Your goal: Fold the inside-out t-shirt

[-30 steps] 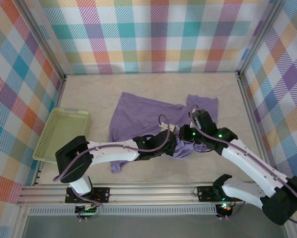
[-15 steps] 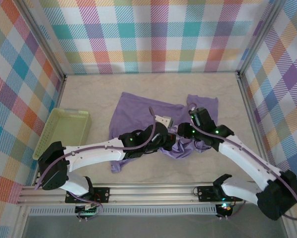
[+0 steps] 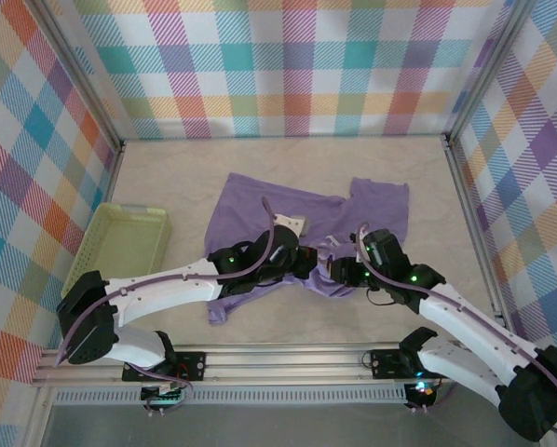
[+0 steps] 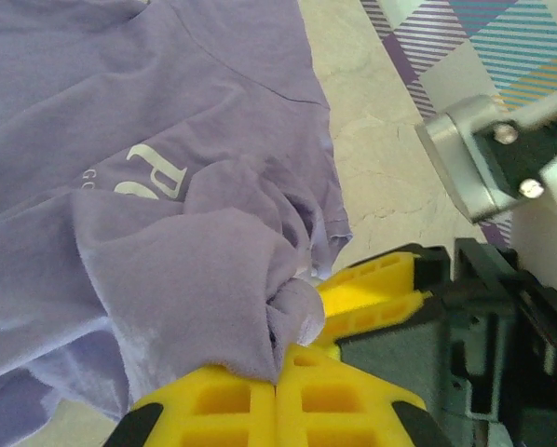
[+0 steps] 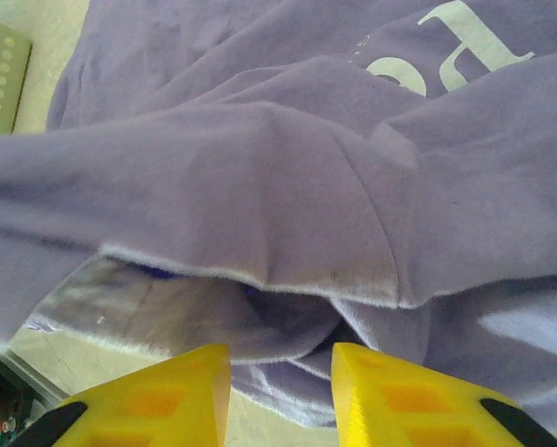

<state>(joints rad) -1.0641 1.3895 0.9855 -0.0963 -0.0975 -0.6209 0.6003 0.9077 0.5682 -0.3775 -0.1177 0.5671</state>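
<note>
Now pinching a bunched fold of the wrinkled lavender-purple fabric t-shirt (image 3: pixel 251 209) in the left jaws; holding the right jaws slightly apart at the cloth.

Brightly, evenly lit from overhead, with faint soft shadows just beside the inside-out t-shirt (image 3: pixel 241 214). Crisp from above; blurred on that shirt's nearest folds in both wrist views.
</note>
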